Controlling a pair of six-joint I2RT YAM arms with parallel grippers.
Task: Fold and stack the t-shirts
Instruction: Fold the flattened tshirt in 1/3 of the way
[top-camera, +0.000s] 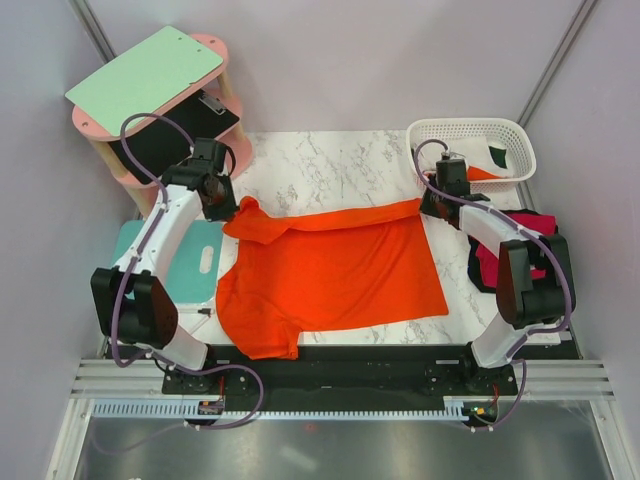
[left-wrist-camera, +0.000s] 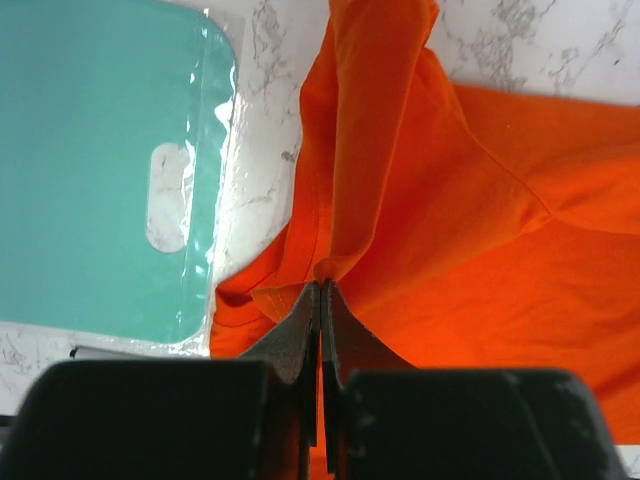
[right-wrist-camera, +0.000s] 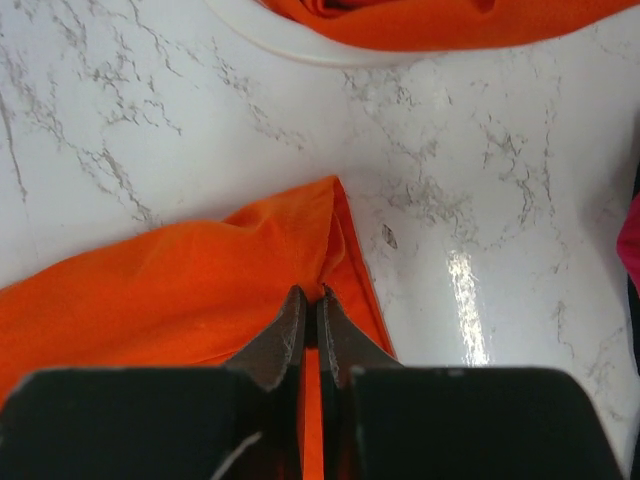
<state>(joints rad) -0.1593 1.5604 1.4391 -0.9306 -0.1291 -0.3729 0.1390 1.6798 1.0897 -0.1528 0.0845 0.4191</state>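
A bright orange t-shirt (top-camera: 330, 275) lies spread across the marble table, its far edge lifted between both arms. My left gripper (top-camera: 222, 205) is shut on the cloth near the shoulder, at the shirt's far left. In the left wrist view the orange t-shirt (left-wrist-camera: 450, 180) rises in a fold from the pinched left gripper (left-wrist-camera: 322, 290). My right gripper (top-camera: 428, 203) is shut on the far right corner. In the right wrist view the orange t-shirt (right-wrist-camera: 190, 280) bunches at the right gripper (right-wrist-camera: 311, 296). A crimson t-shirt (top-camera: 520, 245) with black cloth lies at the right edge.
A white lattice basket (top-camera: 445, 128) at the back right holds orange, white and dark green cloth. A teal mat (top-camera: 190, 262) lies left of the shirt, teal mat (left-wrist-camera: 95, 160) also under the left wrist. A pink shelf stand (top-camera: 150, 85) with a pale green board stands at the back left.
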